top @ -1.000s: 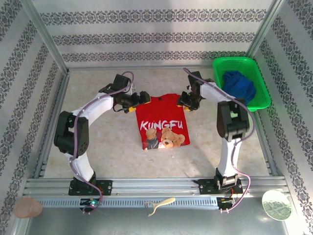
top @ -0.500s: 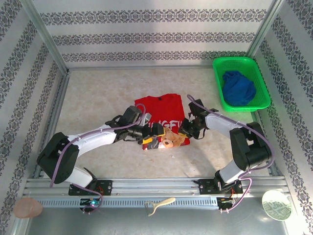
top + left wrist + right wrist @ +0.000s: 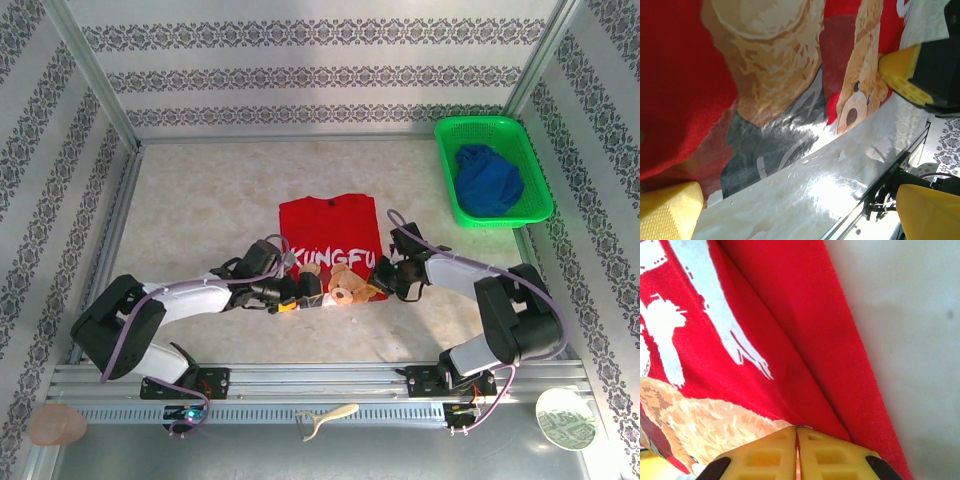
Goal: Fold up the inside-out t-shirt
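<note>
1. At the middle of the pale table [image 3: 200, 200] you have the inside-out t-shirt [image 3: 328, 225], lying flat as a neat upright rectangle, closer to the arms than to the back wall.
2. Its far half is plain bright red. The near half shows the print: white lettering [image 3: 322, 255] across the width, with a brown cartoon bear [image 3: 345, 285] below it at the near hem.
3. Up close in your right wrist view, a straight crease runs diagonally through the red cloth, so a plain red strip lies beside the printed part with its white lettering [image 3: 730, 335].
4. In the far right corner sits a green basket [image 3: 530, 205], well apart from the shirt, with a dark blue garment [image 3: 488, 180] bunched inside it.
5. Your left gripper [image 3: 298, 296] is at the shirt's near left corner with its yellow fingers [image 3: 665, 212] spread wide and holding nothing. The bear [image 3: 860, 95] and the bare table lie in front of them.
6. Your right gripper [image 3: 378, 287] is at the near right corner. Its yellow pads [image 3: 765, 452] are pressed together, pinching the red cloth at the edge.
</note>
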